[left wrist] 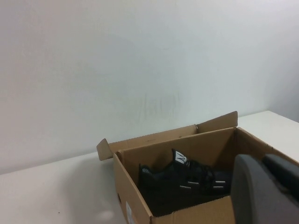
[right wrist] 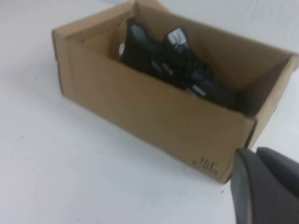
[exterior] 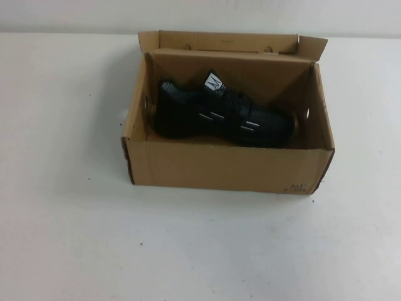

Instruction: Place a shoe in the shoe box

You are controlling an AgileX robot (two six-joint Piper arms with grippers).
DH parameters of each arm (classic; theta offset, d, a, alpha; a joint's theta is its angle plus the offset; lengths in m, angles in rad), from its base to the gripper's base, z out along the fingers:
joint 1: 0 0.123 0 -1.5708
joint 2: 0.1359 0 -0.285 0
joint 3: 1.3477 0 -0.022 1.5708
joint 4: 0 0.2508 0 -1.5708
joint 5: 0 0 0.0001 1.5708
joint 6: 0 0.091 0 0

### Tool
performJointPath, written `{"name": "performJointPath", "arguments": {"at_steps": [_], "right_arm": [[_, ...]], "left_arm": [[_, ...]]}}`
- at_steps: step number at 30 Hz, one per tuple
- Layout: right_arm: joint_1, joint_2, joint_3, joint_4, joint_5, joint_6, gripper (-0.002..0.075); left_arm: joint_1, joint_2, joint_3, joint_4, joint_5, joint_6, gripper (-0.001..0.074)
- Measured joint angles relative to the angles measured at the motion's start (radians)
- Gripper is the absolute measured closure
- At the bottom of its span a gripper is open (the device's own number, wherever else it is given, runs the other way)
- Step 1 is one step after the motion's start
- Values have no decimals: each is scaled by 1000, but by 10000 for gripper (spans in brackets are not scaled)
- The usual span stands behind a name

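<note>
The black knit shoe (exterior: 219,116) lies inside the brown cardboard shoe box (exterior: 219,169), on its sole, with its toe towards the right and its white tongue tag up. It also shows in the left wrist view (left wrist: 187,182) and the right wrist view (right wrist: 177,65). Neither gripper shows in the high view. My left gripper (left wrist: 263,161) is shut and empty, off to one side of the box (left wrist: 135,196) well above rim height. My right gripper (right wrist: 258,154) is shut and empty, above rim height near the box's printed front corner (right wrist: 205,164).
The box stands at the middle back of a white table (exterior: 188,251), with its back flaps (exterior: 225,41) open near a pale wall. Bare table surface lies in front of the box and on both sides of it.
</note>
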Motion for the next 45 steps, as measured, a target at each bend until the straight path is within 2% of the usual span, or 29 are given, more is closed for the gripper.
{"name": "performJointPath", "arguments": {"at_steps": [9, 13, 17, 20, 23, 26, 35, 41, 45], "right_arm": [[0, 0, 2, 0, 133, 0, 741], [0, 0, 4, -2, 165, 0, 741], [0, 0, 4, -2, 191, 0, 741], [0, 0, 4, -2, 199, 0, 741], [0, 0, 4, -2, 198, 0, 741], [0, 0, 4, -2, 200, 0, 741], [0, 0, 4, -2, 202, 0, 741], [0, 0, 4, -2, 203, 0, 741], [0, 0, 4, -2, 206, 0, 741]], "left_arm": [[0, 0, 0, 0, -6, 0, 733], [0, -4, 0, 98, -38, -42, 733], [0, -16, 25, 412, -76, -405, 733], [0, -52, 113, 677, -172, -695, 733], [0, -118, 238, 811, -322, -830, 733], [0, -191, 368, 827, -411, -859, 733], [-2, -255, 653, 827, -397, -870, 733], [-4, -255, 676, 827, -234, -874, 734], [-4, -255, 676, 826, -220, -875, 733]]}}
